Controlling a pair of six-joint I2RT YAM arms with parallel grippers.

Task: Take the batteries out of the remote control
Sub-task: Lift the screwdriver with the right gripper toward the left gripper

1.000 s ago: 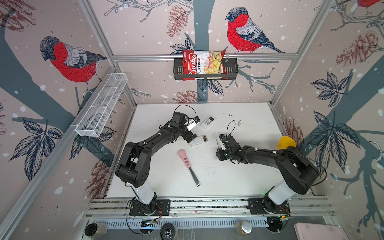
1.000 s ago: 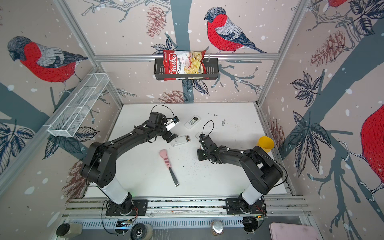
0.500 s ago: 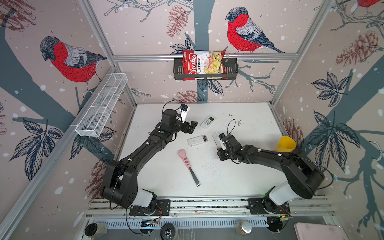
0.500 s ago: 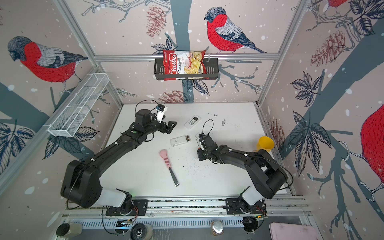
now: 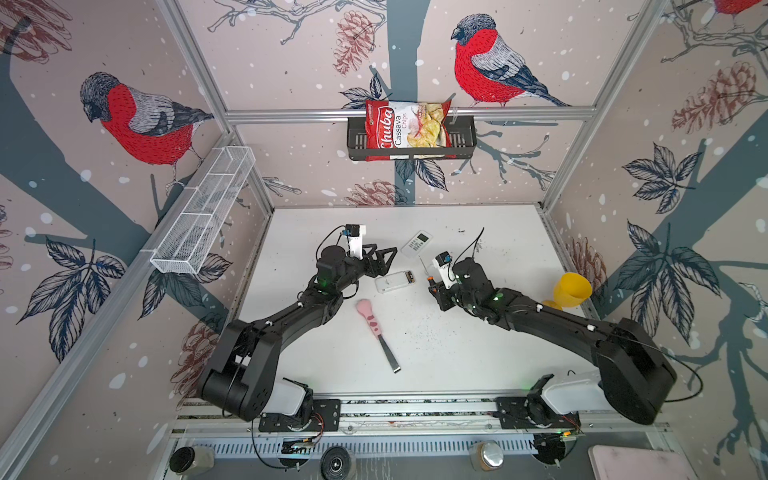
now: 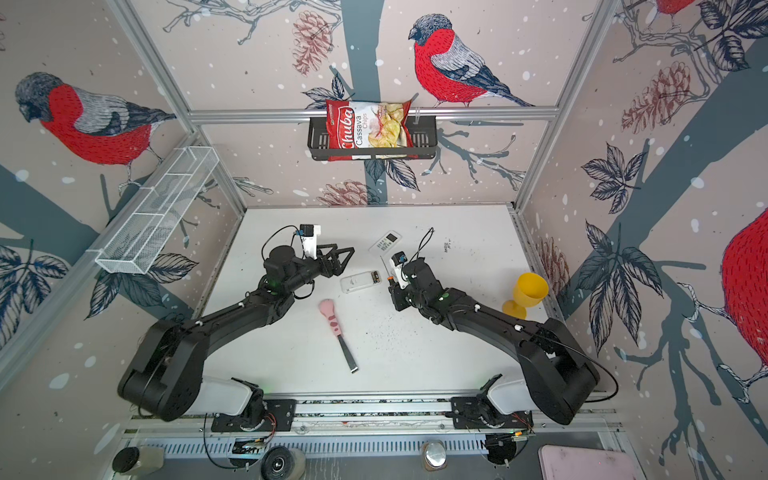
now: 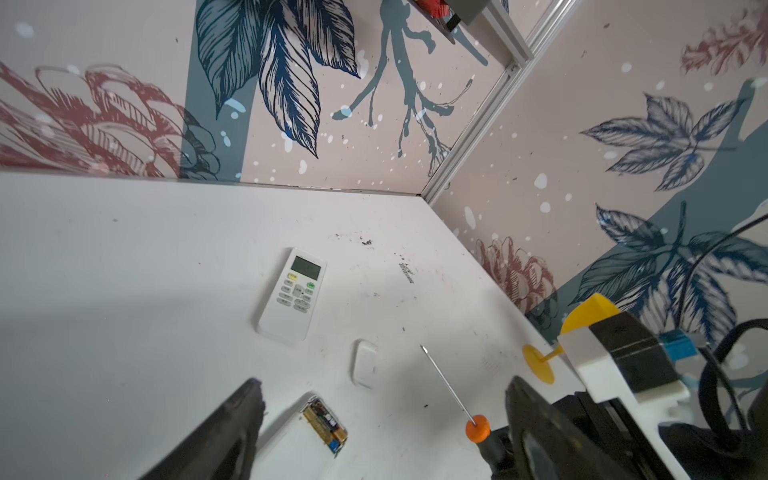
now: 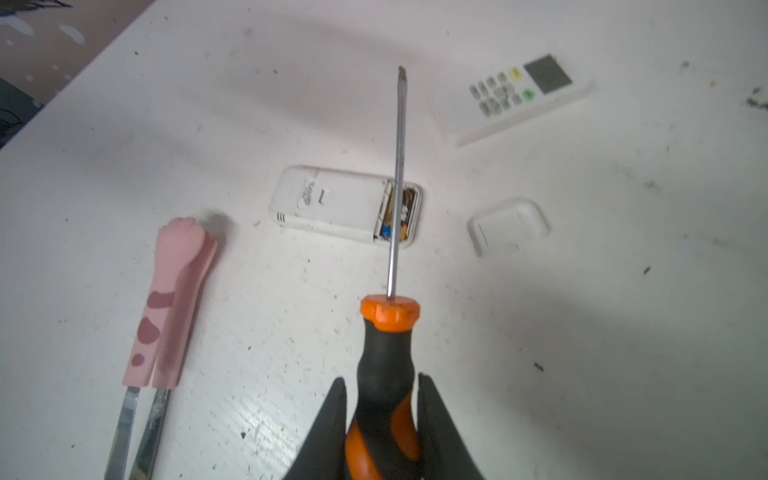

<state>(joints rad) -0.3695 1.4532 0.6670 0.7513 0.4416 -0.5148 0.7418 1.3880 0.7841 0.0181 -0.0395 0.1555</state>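
Batteries (image 7: 325, 424), gold-brown cylinders (seemingly two, side by side), sit in the open compartment of the face-down white plastic remote (image 8: 332, 203) on the white tabletop (image 8: 582, 332). Beside that remote, the right fingers (image 8: 330, 424) clench an orange-and-black-handled screwdriver (image 8: 384, 345); the left fingers (image 7: 224, 432) hover near it, spread wide and empty.

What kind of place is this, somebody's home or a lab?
Probably a robot test booth, not a home: two black arms bolted to a front rail, aluminium frame posts holding bird-print wall panels, and a chip bag propped in a wall basket.
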